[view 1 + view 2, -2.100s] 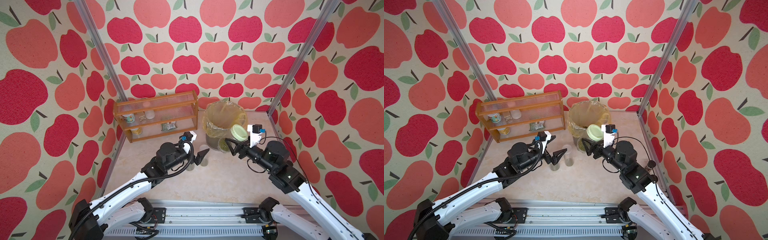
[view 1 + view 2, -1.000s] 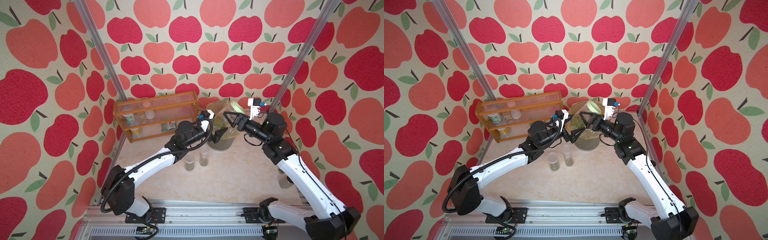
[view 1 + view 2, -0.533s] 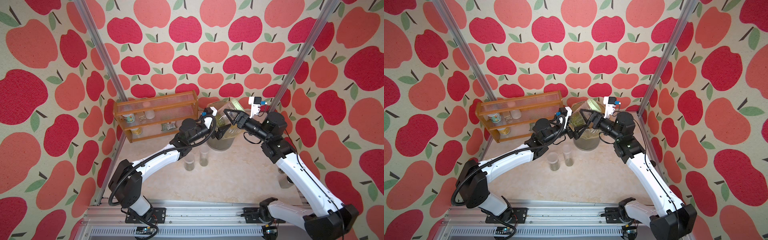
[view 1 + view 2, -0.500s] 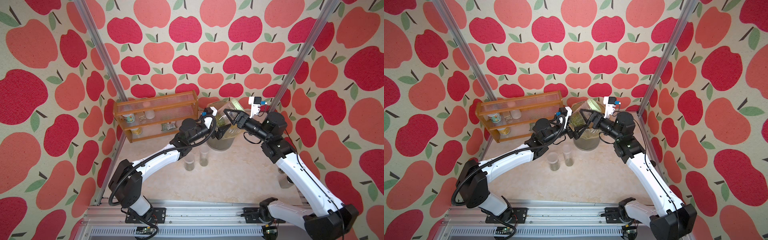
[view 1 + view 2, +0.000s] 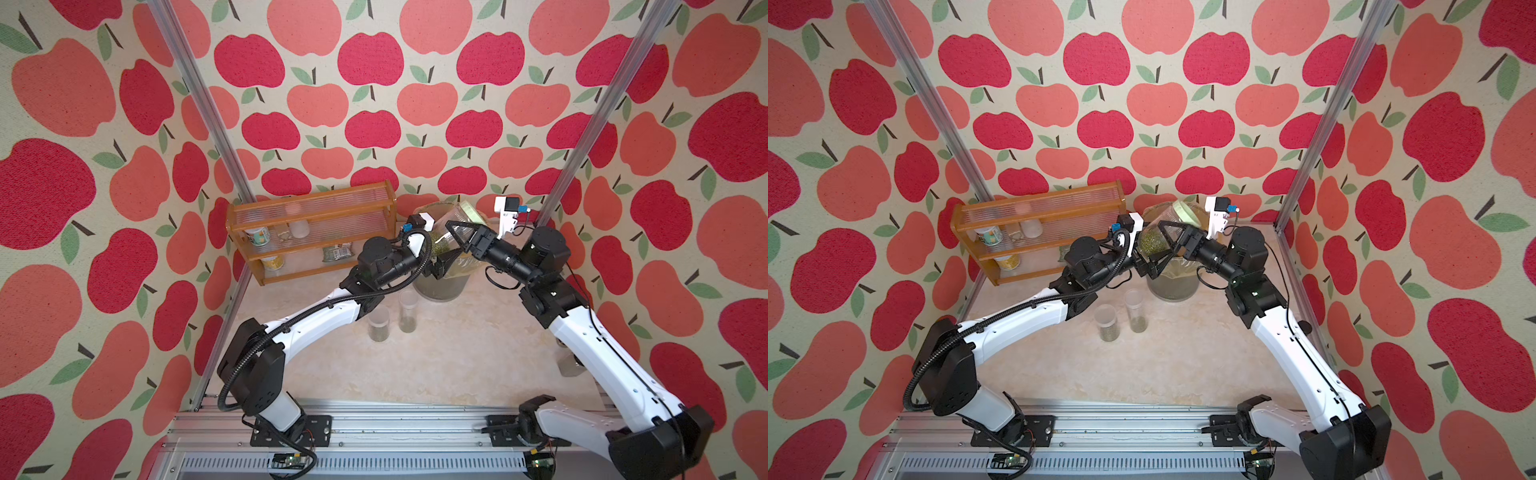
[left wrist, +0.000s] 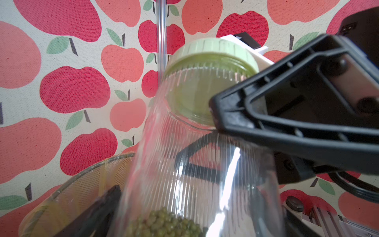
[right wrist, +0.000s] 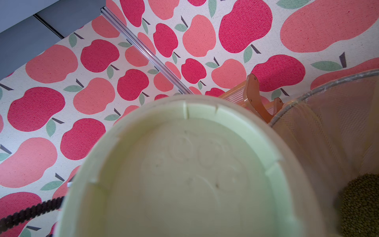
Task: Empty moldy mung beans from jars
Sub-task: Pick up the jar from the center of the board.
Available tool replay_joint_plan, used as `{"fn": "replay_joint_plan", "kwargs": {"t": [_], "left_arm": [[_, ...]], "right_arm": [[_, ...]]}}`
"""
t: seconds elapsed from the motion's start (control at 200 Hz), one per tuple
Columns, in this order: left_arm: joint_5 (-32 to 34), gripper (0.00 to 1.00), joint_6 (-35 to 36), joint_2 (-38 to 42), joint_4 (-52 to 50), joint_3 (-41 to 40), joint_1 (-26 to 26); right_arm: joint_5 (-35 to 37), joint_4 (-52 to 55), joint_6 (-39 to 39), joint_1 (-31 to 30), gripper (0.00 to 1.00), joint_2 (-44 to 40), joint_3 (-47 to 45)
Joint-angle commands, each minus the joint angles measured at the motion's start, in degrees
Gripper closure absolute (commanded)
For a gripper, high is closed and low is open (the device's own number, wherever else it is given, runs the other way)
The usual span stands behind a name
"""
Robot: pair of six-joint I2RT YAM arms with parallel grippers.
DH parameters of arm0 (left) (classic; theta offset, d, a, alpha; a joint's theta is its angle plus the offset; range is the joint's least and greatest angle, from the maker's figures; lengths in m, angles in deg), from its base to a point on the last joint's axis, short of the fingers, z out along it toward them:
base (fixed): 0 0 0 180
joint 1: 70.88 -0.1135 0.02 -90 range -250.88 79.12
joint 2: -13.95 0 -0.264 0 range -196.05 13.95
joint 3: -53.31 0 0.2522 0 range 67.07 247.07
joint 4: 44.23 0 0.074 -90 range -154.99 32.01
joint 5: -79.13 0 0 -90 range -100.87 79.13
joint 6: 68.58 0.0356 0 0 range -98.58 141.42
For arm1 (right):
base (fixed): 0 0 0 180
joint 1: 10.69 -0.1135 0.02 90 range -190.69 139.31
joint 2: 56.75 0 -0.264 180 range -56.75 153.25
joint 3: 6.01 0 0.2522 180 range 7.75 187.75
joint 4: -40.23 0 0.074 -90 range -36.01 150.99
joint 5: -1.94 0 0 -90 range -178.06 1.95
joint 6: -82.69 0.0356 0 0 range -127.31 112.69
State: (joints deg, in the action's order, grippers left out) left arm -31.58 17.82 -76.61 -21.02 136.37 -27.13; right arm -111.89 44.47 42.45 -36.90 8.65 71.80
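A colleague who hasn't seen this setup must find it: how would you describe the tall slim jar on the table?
Find the yellow-lined grey bin at the back of the table. Two clear jars stand just in front of it. The tall slim jar is nearer the bin, and it is narrower and taller than the short jar beside it.

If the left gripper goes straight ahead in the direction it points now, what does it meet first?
Most likely the wide clear jar with the pale green lid: it sits right ahead of the left gripper, its base end nearest. Whether they touch is unclear.
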Motion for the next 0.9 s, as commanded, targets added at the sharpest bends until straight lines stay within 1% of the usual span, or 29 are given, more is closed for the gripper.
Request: {"fn": "replay_joint_plan", "kwargs": {"t": [0.0,0.115,0.28,0.415,0.625,0.665,0.705,0.815,0.895], "left_arm": [[-0.2,0.03,-0.4,-1.1,4.2,1.6,-0.7],[-1.4,0.04,-0.4,-1.5,4.3,1.9,-0.9],[-1.1,0.04,-1.7,-2.1,5.0,2.7,-1.1],[0.5,0.02,-2.5,-2.7,5.1,3.1,-1.2],[-0.1,0.01,-3.0,-3.0,4.9,3.2,-1.2],[-0.3,0.03,-3.0,-3.1,4.8,3.2,-1.2],[-0.3,0.08,-3.0,-2.9,4.7,3.2,-1.2],[-0.4,0.26,-3.7,-2.6,3.2,3.7,-1.5],[-2.4,0.30,-4.3,-2.2,2.9,3.8,-1.9]], "right_arm": [[-2.7,-6.0,1.5,-0.2,0.43,-0.9,0.6],[-3.3,-6.8,2.0,-0.2,0.43,-0.6,0.5],[-3.8,-6.7,2.2,-0.2,0.43,-0.5,0.0],[-3.9,-5.9,2.2,-0.2,0.43,-0.8,-0.5],[-4.2,-3.9,0.6,-0.2,0.43,-1.4,0.1],[-4.1,-2.8,0.0,-0.2,0.43,-1.5,0.3],[-4.1,-2.4,-0.3,-0.2,0.44,-1.7,0.3],[-4.1,-2.5,-0.2,-0.2,0.43,-2.2,-0.5],[-4.0,-2.2,-0.4,-0.2,0.43,-2.8,-1.2]]}}
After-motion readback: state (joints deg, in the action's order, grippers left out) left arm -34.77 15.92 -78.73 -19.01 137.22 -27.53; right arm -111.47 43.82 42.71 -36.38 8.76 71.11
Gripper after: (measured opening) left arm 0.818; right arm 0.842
